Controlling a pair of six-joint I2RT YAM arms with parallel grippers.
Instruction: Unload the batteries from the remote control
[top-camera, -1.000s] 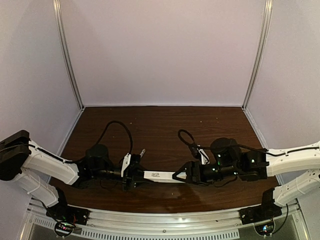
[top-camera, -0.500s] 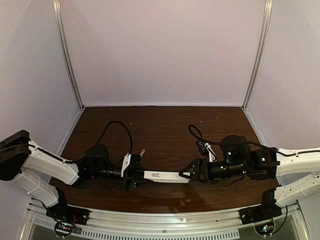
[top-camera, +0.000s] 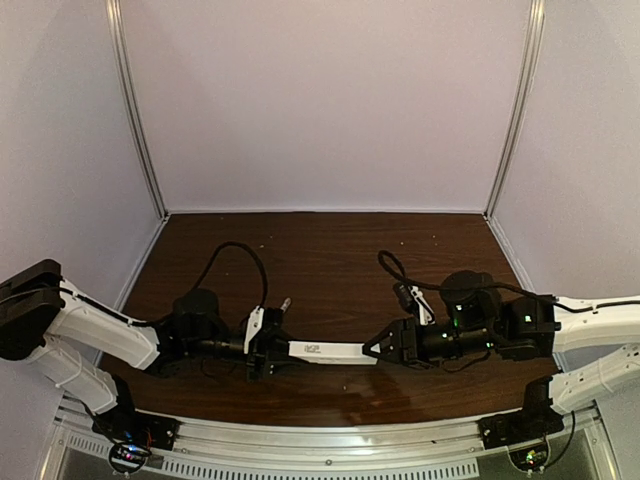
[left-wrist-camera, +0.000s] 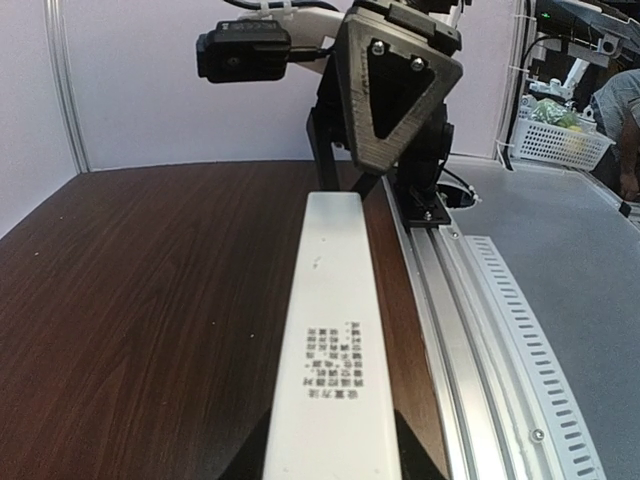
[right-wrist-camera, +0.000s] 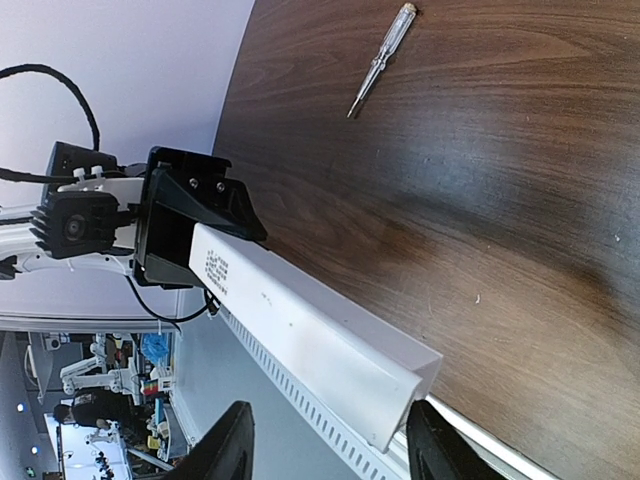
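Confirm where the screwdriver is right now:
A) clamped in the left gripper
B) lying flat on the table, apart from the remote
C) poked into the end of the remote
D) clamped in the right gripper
B: in the right wrist view the screwdriver lies flat on the wooden table, well apart from the remote control, with nothing touching it.

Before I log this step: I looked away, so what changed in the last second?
The right gripper slid back rightward to the end of the remote, jaws narrowing around it. The left gripper kept hold of the remote; remote and screwdriver stayed put.
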